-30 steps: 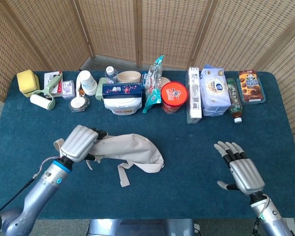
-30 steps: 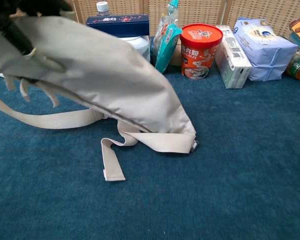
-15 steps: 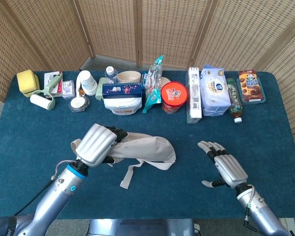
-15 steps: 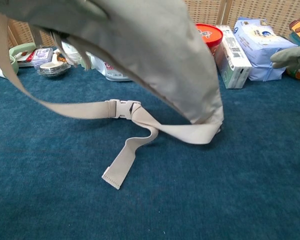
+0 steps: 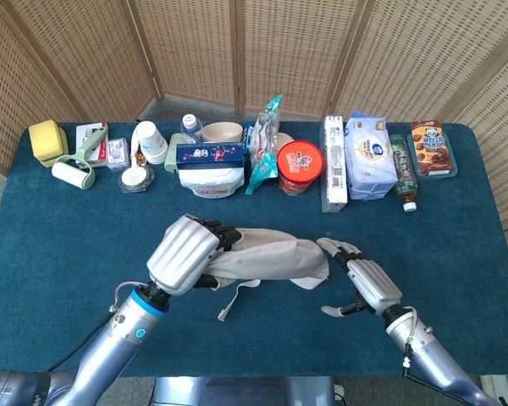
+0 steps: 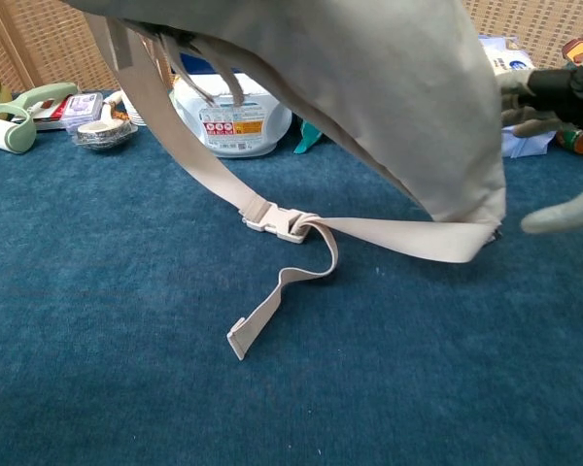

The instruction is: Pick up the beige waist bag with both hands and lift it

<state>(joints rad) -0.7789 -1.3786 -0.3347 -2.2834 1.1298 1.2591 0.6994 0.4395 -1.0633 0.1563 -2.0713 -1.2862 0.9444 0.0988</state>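
Left hand (image 5: 184, 252) fingers clamp the beige waist bag (image 5: 271, 255) above mid-surface; right hand (image 5: 366, 282), fingers apart, sits just beside its free end, open cloth toward the near edge.

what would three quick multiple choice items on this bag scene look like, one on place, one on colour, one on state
1. Where is the right hand?
A. at the right end of the waist bag
B. on the red tub
C. at the table's far left edge

2. What colour is the table cover?
A. red
B. dark blue
C. white

3. What is the left hand doing?
A. resting flat on the table
B. gripping the bag's left end
C. holding a bottle

Key: 1 A, the head view shows its fingers right by the bag's right tip. 2 B, both views show blue cloth. 3 B, its fingers wrap the bag's end, with the strap hanging below.
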